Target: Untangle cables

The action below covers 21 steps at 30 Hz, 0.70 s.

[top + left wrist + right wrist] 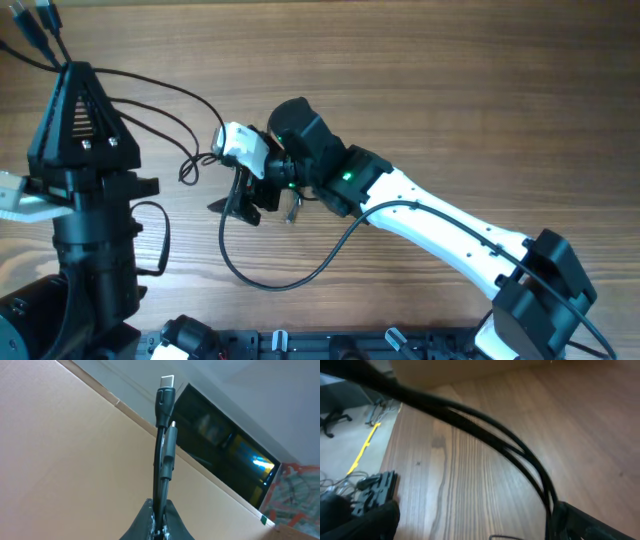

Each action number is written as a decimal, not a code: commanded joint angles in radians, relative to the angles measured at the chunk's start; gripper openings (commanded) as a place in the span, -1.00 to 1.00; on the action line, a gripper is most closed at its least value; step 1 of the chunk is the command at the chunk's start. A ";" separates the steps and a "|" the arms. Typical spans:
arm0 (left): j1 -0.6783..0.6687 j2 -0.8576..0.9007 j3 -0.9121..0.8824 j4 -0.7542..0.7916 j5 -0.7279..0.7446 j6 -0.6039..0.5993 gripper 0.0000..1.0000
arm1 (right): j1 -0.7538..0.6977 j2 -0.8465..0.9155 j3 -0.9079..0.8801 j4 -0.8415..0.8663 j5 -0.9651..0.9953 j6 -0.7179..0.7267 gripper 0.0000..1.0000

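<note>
The cables (160, 88) are thin black cords running from the top left corner to the table's middle, with a small loop (190, 166). My left gripper (52, 45) is shut on them near their ends. In the left wrist view two plug ends (166, 390) stick up out of the shut jaws (161, 512). My right gripper (243, 205) is well above the table in the middle. In the right wrist view its fingers stand wide apart (475, 527), and the cables (485, 427) slant across and run down against the right finger (580, 520).
A thicker black arm cable (262, 282) loops in the air beside the right gripper. Another loops beside the left arm's wrist. Black fixtures (330, 345) line the front edge. The table's left edge and floor (350, 435) show in the right wrist view.
</note>
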 commanded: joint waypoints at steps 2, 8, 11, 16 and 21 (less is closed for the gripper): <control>-0.003 -0.006 0.035 0.014 0.008 0.023 -0.92 | 0.002 0.081 0.013 0.064 0.032 0.018 0.99; -0.003 -0.006 0.080 0.014 0.051 0.024 -0.93 | 0.002 0.137 0.013 0.144 0.048 0.071 0.62; -0.003 -0.006 0.100 0.014 0.056 0.024 -0.92 | 0.002 0.137 0.013 0.145 0.114 0.081 -0.90; -0.003 -0.005 0.101 0.014 0.055 0.024 -0.92 | -0.022 0.137 0.013 0.138 0.249 0.275 -0.91; -0.003 -0.005 0.101 0.007 0.040 0.040 -0.92 | -0.100 0.133 0.013 0.080 0.293 0.362 -0.91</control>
